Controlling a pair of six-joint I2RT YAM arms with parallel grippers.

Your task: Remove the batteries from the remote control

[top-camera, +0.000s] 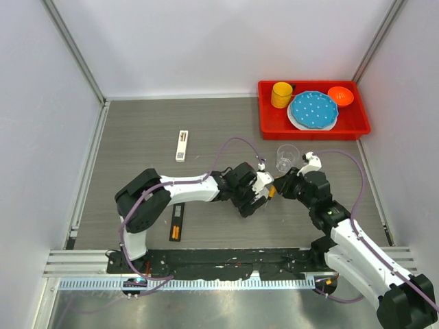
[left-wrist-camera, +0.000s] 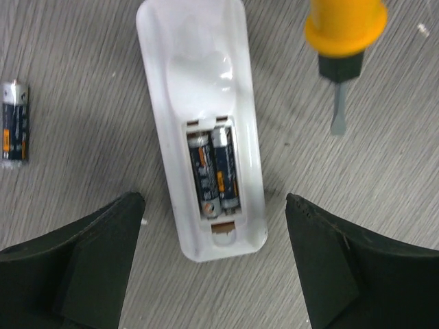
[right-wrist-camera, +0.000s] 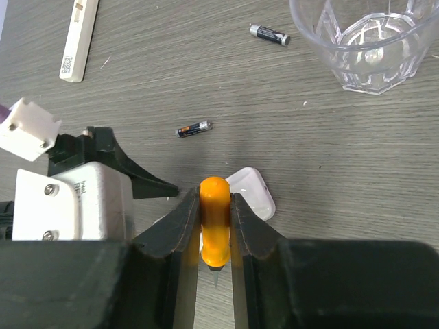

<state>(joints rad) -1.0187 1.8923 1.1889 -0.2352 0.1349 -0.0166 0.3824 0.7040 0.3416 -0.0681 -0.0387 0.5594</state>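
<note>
A white remote lies face down on the table with its cover off. Two dark batteries sit side by side in its open compartment. My left gripper is open, its fingers straddling the remote's near end without touching it. My right gripper is shut on an orange-handled screwdriver, whose tip hangs just right of the remote. Loose batteries lie on the table in the right wrist view, near the cup, and in the left wrist view. Both grippers meet mid-table.
A clear cup stands just behind the grippers. A second white remote lies at back left, a black remote at front left. A red tray at back right holds a yellow cup, a blue plate and an orange bowl.
</note>
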